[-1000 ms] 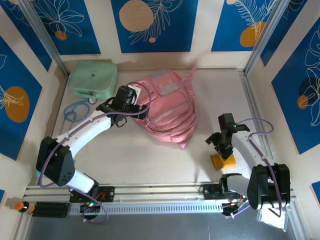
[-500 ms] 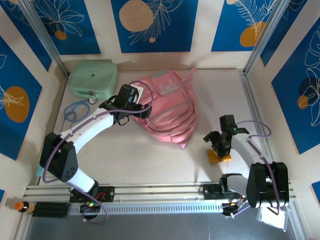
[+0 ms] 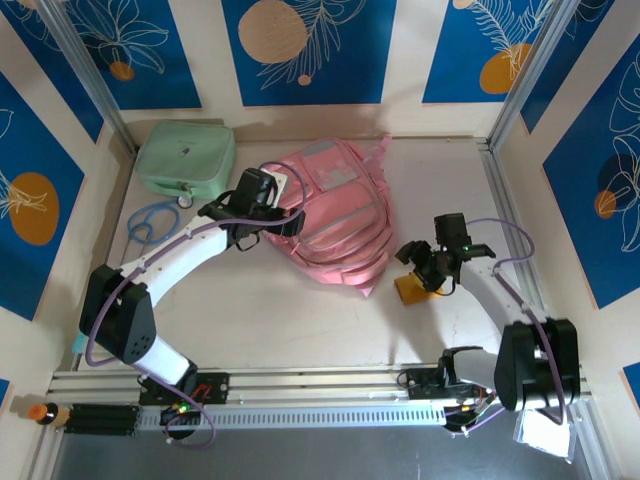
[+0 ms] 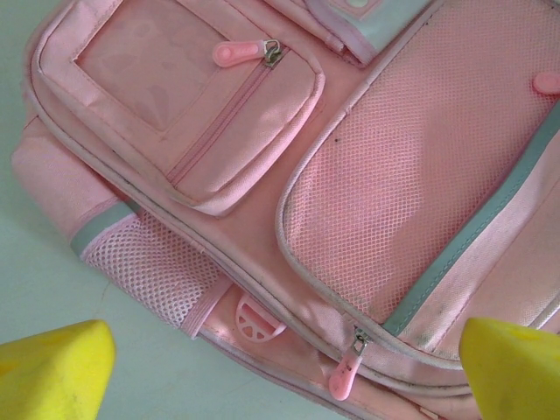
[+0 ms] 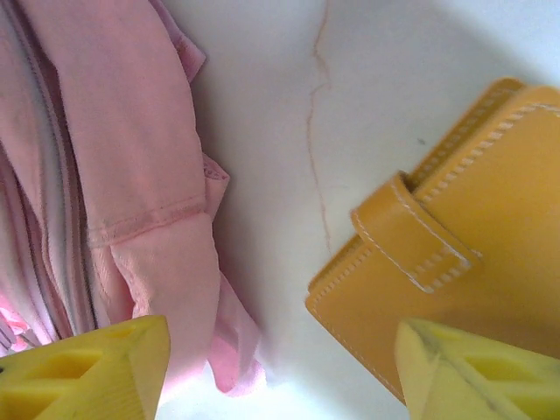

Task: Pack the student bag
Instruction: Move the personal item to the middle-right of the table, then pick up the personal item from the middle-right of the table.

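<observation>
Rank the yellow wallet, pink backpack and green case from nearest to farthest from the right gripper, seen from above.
1. Yellow wallet, right beside the right gripper.
2. Pink backpack, mid-table, to its left.
3. Green case, far left corner.

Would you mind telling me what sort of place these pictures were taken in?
Probably a staged robot work cell: left arm and right arm bolted to an aluminium rail, a table boxed in by blue patterned wall panels, and a pink student bag laid out.

My left arm (image 3: 175, 255) and right arm (image 3: 497, 292) are white shells with black joints and looping purple cables (image 3: 283, 180). The left tool (image 4: 284, 372) and right tool (image 5: 271, 367) have yellow wedge fingertips (image 4: 54, 372).
</observation>
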`<control>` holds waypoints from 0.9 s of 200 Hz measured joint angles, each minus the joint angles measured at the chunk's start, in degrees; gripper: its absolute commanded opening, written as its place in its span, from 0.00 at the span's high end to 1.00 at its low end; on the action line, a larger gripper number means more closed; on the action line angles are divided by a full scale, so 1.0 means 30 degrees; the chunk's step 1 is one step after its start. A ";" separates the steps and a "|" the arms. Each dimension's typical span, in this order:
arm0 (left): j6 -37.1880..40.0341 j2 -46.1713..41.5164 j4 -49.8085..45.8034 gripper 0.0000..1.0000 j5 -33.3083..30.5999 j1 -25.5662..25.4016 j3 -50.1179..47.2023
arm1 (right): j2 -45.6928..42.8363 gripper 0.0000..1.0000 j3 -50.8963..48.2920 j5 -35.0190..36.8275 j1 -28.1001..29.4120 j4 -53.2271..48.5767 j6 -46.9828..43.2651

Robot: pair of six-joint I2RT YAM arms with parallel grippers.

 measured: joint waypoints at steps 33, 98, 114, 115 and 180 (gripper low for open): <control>0.0007 0.0277 -0.0066 0.00 0.0007 -0.0087 0.0568 | -0.1661 0.46 -0.0474 0.1858 -0.0503 -0.1778 0.1355; -0.0015 0.0423 -0.0219 0.01 0.0087 -0.0240 0.0838 | -0.0831 0.56 -0.2572 0.1705 -0.1712 -0.1778 0.2892; -0.0117 0.0466 -0.0510 0.01 0.0080 -0.0277 0.0984 | -0.0393 0.56 -0.2601 0.1610 -0.1749 -0.1545 0.3031; -0.0131 0.0466 -0.0517 0.01 0.0073 -0.0277 0.0991 | -0.0372 0.56 -0.2601 0.1610 -0.1749 -0.1537 0.3031; -0.0197 0.0612 -0.0925 0.02 0.0073 -0.0423 0.1311 | 0.1151 0.56 -0.2608 0.1027 -0.1865 -0.0546 0.3257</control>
